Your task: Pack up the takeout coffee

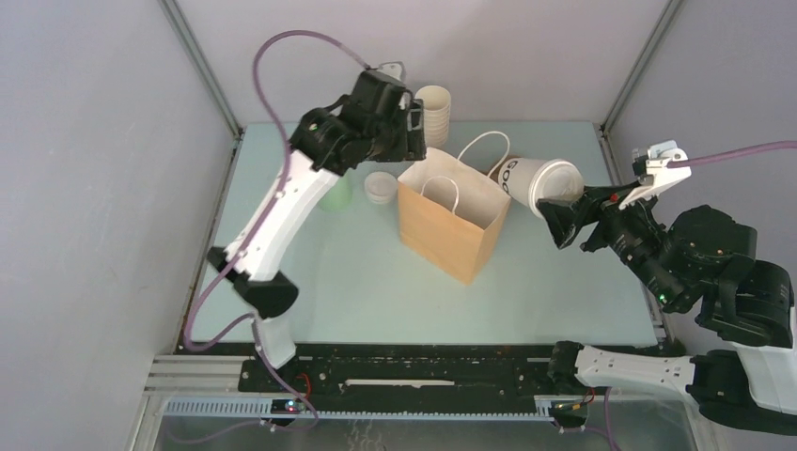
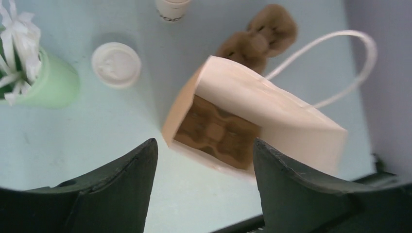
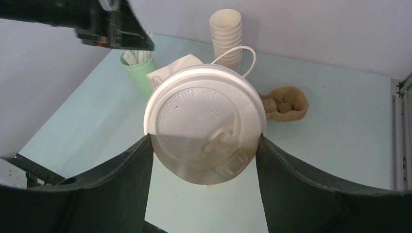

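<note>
Coffee cup [image 1: 538,180] is clamped on its side in our right end effector [image 1: 567,214], in the air just right of the open paper bag [image 1: 449,225]. We judge it must be uprighted to seat in the cardboard carrier [image 2: 216,132] inside. Left end effector [image 2: 204,145] hovers over the bag, spread apart, likely to steady it

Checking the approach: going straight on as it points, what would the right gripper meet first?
Probably the back wall: the right gripper, holding the coffee cup, points almost level, over the top of the paper bag; depth is unclear.
</note>
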Available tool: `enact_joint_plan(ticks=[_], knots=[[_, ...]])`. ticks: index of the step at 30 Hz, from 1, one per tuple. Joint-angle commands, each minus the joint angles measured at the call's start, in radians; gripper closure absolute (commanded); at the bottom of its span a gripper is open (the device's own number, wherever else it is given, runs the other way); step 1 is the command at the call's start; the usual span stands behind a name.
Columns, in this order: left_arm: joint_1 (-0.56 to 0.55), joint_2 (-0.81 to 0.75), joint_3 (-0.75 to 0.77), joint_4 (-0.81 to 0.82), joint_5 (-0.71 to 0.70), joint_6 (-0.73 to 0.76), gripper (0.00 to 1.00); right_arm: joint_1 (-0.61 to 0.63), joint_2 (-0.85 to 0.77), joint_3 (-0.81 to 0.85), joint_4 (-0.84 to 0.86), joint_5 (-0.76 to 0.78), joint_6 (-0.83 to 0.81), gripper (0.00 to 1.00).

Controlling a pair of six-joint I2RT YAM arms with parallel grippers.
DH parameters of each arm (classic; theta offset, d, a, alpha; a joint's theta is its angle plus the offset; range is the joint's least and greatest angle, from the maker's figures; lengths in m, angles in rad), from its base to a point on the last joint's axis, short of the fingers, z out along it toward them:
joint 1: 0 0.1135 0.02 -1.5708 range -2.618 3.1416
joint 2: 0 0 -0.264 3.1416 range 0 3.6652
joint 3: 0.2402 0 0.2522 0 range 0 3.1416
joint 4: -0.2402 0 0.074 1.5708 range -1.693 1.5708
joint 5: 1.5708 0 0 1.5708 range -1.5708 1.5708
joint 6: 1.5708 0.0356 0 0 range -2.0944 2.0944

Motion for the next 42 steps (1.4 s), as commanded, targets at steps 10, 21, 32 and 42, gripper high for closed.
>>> enact_joint_plan(ticks=[10,21,32,42], knots=[[0.073,0.264,0.125,0.019,-0.01,0.287,0.33,-0.029,0.046,0.065,-0.069,-0.035,0.025,0.5],[0.072,0.312,0.12,0.13,0.069,0.294,0.5,-0.085,0.077,0.068,-0.068,-0.093,-0.003,0.51],[0.073,0.343,0.12,0.177,0.105,0.322,0.74,-0.146,0.081,0.063,-0.066,-0.144,-0.009,0.52],[0.072,0.335,0.11,0.169,0.102,0.349,0.81,-0.19,0.1,0.067,-0.059,-0.2,-0.016,0.55]])
